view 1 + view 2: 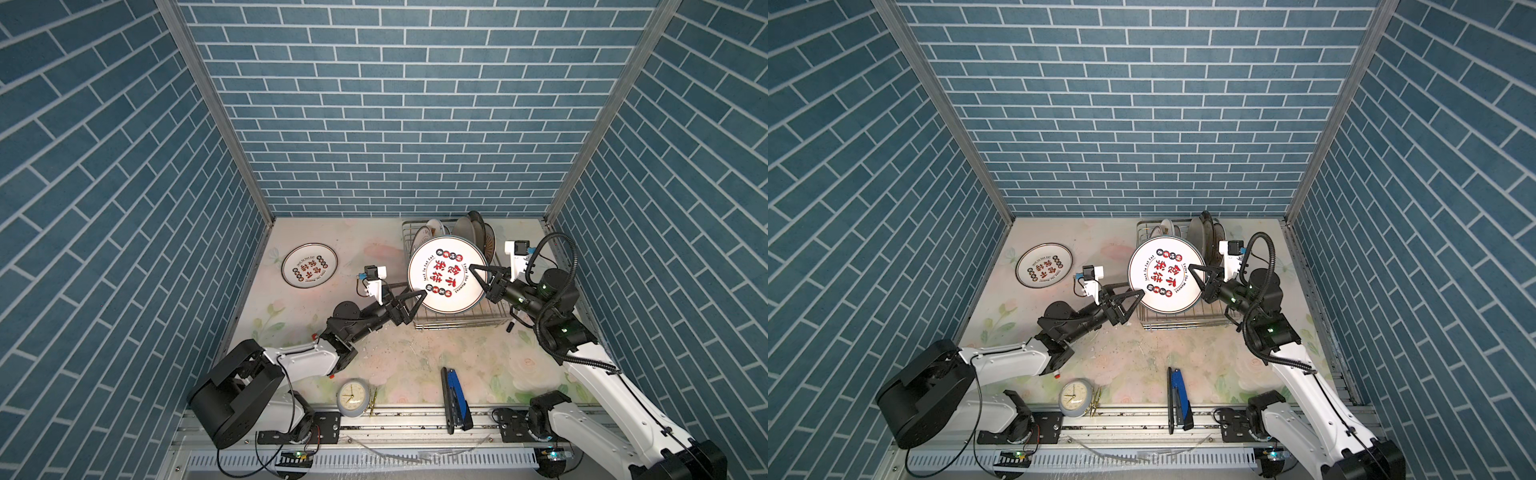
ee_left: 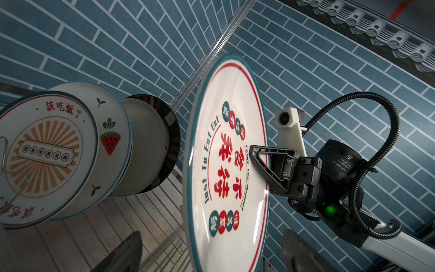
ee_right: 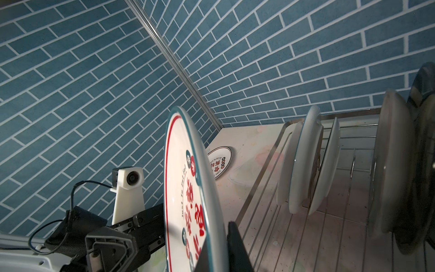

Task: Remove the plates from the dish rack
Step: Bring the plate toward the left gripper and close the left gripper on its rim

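Both top views look steeply down from high above the cell's near edge, facing the back wall (image 1: 395,124) at 12 o'clock. You get the whole tabletop (image 1: 374,353) in each; the dish rack (image 1: 1183,322) sits toward 1 o'clock. The left wrist camera (image 3: 128,180) looks close-up onto the printed face of the held plate (image 2: 226,164). The right wrist camera (image 2: 286,120) views that plate nearly edge-on. Both wrist views share plate and rack.
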You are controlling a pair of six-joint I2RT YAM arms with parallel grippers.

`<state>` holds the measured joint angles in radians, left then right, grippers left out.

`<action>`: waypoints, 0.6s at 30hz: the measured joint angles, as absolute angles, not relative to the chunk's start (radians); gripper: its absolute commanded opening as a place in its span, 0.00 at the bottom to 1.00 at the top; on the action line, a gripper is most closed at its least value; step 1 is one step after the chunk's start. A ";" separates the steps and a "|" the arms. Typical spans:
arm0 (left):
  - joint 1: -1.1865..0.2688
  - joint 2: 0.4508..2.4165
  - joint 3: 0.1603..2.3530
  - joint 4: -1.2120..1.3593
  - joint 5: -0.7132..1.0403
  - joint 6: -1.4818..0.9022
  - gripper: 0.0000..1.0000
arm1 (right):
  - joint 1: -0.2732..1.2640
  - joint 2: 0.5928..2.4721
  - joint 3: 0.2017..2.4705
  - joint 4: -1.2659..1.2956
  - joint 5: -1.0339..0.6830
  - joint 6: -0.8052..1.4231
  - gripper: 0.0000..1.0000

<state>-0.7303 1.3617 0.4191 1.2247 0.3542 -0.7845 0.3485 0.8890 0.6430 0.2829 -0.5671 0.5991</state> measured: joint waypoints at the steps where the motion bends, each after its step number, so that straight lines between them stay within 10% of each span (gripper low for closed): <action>1: -0.733 1.366 0.426 1.229 0.357 -0.785 0.82 | 0.348 0.890 0.639 0.291 -0.571 0.599 0.00; 18: -0.741 1.386 0.435 1.216 0.314 -0.825 0.32 | 0.347 0.926 0.608 0.382 -0.590 0.598 0.00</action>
<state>-0.7406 1.3861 0.4355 1.2160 0.3138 -0.8249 0.3473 0.9264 0.6083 0.3824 -0.5903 0.5983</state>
